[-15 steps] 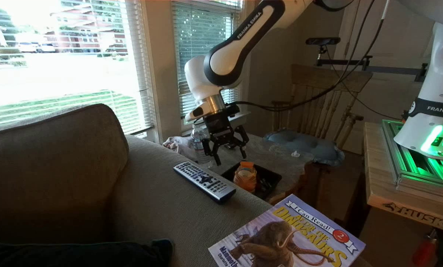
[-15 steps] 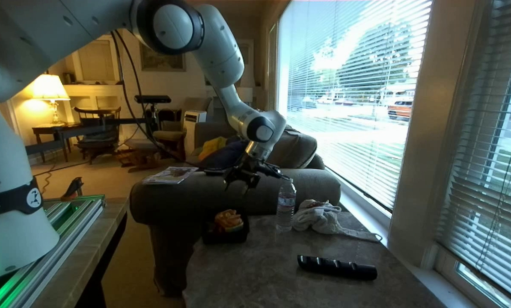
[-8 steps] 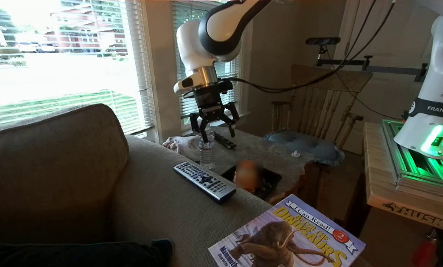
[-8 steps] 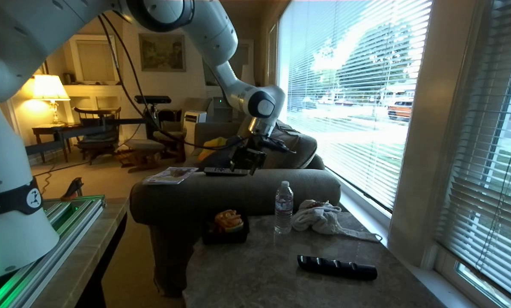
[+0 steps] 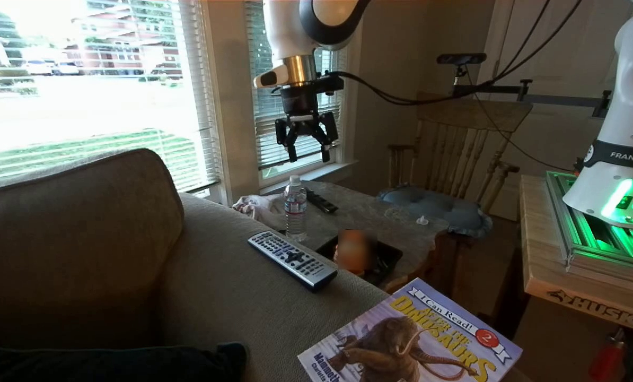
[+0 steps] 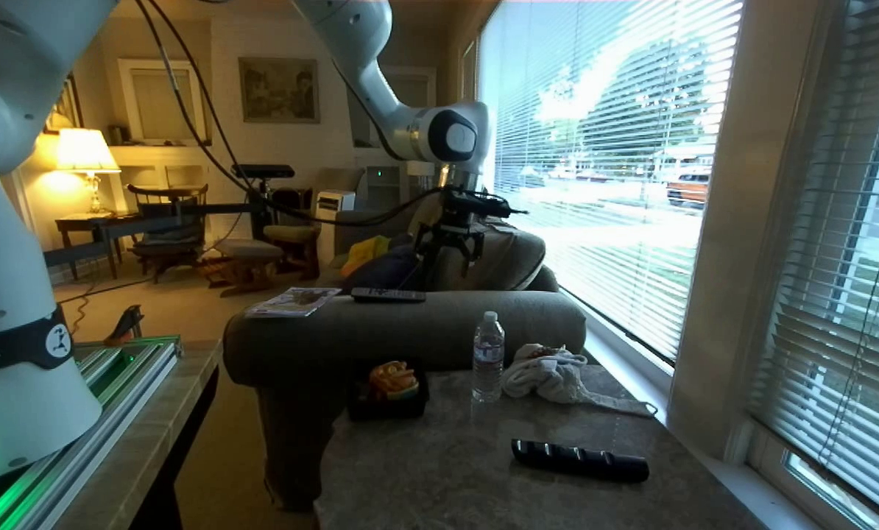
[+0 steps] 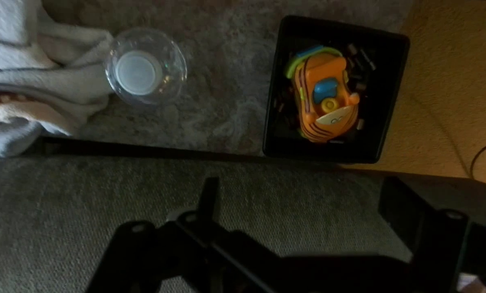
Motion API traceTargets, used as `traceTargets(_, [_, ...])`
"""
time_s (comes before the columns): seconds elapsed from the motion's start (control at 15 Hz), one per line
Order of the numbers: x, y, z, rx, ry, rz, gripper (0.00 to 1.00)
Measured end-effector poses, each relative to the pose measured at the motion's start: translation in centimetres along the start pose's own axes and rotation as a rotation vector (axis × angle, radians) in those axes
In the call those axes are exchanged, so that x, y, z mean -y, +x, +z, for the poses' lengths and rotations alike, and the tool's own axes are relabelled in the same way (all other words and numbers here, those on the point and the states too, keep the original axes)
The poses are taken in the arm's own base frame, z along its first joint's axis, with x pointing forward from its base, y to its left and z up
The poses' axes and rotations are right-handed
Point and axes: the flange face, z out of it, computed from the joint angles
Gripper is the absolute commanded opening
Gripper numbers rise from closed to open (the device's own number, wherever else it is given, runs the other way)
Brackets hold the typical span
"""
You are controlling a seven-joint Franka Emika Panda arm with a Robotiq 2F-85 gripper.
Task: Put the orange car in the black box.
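The orange car [image 7: 326, 91], with blue and yellow parts, lies inside the black box [image 7: 328, 155] in the wrist view. Small dark and brown bits lie around it in the box. In the exterior views, the car [image 6: 393, 381] sits in the box [image 6: 388, 412], and in the first of them there is a blurred patch over the car [image 5: 352, 253] within the box [image 5: 393, 255]. My gripper [image 5: 309, 157] is open and empty, high above the sofa arm and side table. In the wrist view, its fingers stand wide apart, with sofa fabric between them [image 7: 300, 183].
A water bottle [image 5: 295, 209] stands near the box, beside a crumpled cloth [image 6: 553, 375]. A long black object [image 6: 579, 461] lies on the side table [image 6: 439, 471]. A silver remote [image 5: 292, 259] and a dinosaur book [image 5: 412, 339] lie on the sofa arm [image 5: 231, 307].
My gripper has risen well above the bottle and sofa arm and now points more straight down. The bottle and black object are uncovered. The car stays in the box.
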Motion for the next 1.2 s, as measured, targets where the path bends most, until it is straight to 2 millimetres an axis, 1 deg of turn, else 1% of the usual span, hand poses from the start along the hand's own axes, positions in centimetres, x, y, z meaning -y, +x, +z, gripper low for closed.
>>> traceTargets(0.13, [0.7,-0.6,-1.2,0.039,-0.046,0.079,1.0])
traceTargets(0.33, [2.3,-0.4,-2.9,0.084,-0.118,0.136,1.0])
traceTargets(0.4, [2.4,-0.3,-3.0,0.082,-0.118,0.134,1.0])
traceTargets(0.6, [2.1,-0.9,-2.4,0.085,-0.108,0.141,1.0])
traceTargets(1.07, [2.0,-0.9,-2.3,0.085,-0.108,0.142,1.0])
traceTargets(1.2, [1.8,-1.5,-2.3,0.104,-0.118,0.197,1.0])
